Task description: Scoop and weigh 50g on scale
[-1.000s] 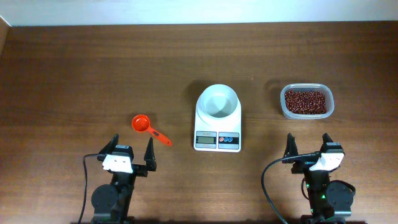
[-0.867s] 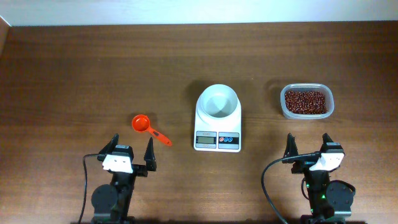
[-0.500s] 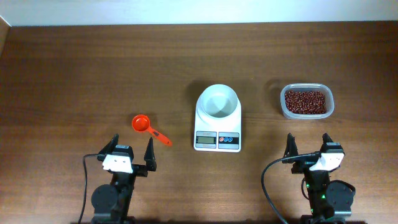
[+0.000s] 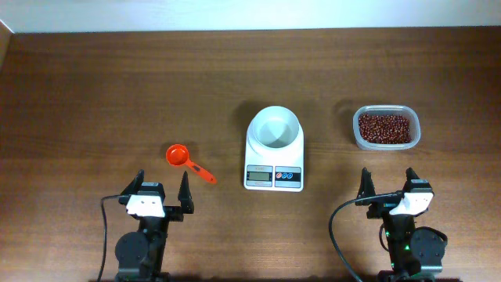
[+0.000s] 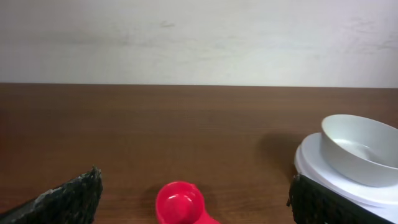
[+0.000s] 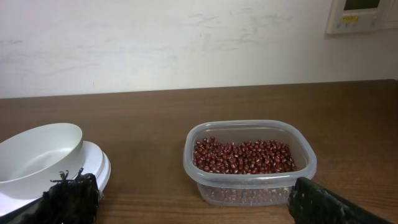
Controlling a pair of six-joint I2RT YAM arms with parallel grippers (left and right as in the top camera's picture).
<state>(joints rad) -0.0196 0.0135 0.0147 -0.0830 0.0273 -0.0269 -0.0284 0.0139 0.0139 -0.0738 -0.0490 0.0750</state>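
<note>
A: Where do things stand?

B: Both arms sit at the near edge of the table (image 4: 94,94). The left gripper (image 4: 163,182) is spread wide and holds nothing; the right gripper (image 4: 387,178) is the same, wide and empty.

A: And the scale?

B: The scale (image 4: 274,160) is mid-table, its bowl (image 4: 274,128) on top and looking empty, with the display facing the arms. The scoop (image 4: 190,164) lies to its left, just ahead of the left gripper, handle slanting back and to the right. The tub (image 6: 249,179) of beans (image 4: 385,128) is to the scale's right, well apart from it.

A: So nothing is weighed yet. First step?

B: Fetching the scoop, I'd say. The handle is thin and lies flat, so the left gripper should turn to cross it, come down astride it near the free end, and close firmly — a loose hold could let the loaded cup roll.

A: Any trap?

B: The beans are beyond the scale. I'd carry the scoop high over the bowl so nothing gets knocked, and add small amounts near the end — overshooting is easy.
</note>
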